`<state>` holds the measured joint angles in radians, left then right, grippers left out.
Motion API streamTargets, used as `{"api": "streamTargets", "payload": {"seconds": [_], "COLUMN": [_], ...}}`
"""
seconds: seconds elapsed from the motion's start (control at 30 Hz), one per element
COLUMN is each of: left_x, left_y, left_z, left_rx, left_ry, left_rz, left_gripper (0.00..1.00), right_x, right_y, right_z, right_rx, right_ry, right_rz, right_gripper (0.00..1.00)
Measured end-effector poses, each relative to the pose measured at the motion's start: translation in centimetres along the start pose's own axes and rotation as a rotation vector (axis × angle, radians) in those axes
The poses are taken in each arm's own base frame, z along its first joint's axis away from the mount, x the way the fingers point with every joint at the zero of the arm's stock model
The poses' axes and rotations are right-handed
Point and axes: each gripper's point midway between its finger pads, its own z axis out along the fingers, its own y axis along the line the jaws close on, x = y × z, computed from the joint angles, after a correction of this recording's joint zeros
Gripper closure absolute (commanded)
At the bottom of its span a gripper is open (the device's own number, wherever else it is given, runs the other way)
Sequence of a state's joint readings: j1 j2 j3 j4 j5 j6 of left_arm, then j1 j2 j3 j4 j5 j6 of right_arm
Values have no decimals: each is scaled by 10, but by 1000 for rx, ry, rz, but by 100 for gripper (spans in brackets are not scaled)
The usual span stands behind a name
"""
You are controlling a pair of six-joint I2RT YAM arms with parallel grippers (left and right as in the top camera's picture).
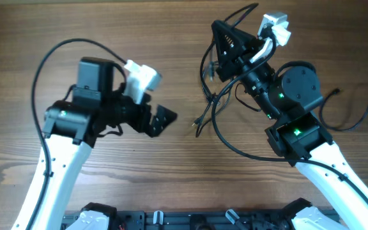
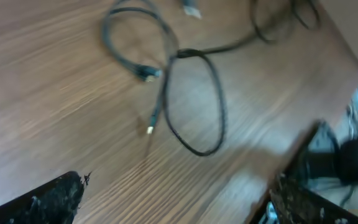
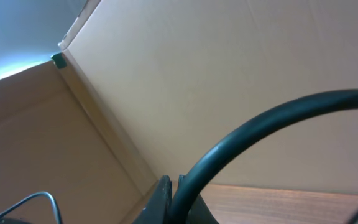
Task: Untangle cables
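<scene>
Spread wide apart, the jaws of the left gripper (image 1: 160,121) hold nothing; in the left wrist view its two dark fingers (image 2: 48,199) sit at the bottom corners with bare wooden table (image 1: 171,185) between them. The right gripper (image 1: 221,45) is lifted and tilted at the far side of the table. In the right wrist view its jaws look pressed together on a black cord that rises from between the fingertips and arcs off to the right, with a tan cardboard wall (image 3: 229,74) behind it. The cables (image 1: 203,105) are near the middle of the table, between the two arms and closer to the right one. In the overhead view they trail as a thin black bunch from under the right gripper towards the near side, ending in a small plug that lies on the wood. The left wrist view is blurred. It shows these cables lying on the table ahead of the open fingers: one round loop and one long narrow loop cross each other, a strand runs off towards the upper right, and a metal-tipped plug (image 2: 149,129) rests just beside the narrow loop. The left gripper hangs near the cables and does not touch them.
</scene>
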<state>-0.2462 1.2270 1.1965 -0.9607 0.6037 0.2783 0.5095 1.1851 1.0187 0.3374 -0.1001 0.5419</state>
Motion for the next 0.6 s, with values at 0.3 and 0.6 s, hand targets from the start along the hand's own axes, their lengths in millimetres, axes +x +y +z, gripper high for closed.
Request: {"api": "streamTargets", "payload": {"seconds": [0.3,0.6], "left_x": [17,28], "left_y": [-24,-32], "left_z": [78,128], "left_rx": [117,167], "left_ry": [181,256], "left_rz": [184,190], "left_gripper": [0,77], "right_x": [-3,-3], "right_y": [-5,-27], "right_z": [0,-2], "right_rx": [27,93], "right_ry": [-15,-2], "right_rz": [4,32], "right_gripper": [96,96]}}
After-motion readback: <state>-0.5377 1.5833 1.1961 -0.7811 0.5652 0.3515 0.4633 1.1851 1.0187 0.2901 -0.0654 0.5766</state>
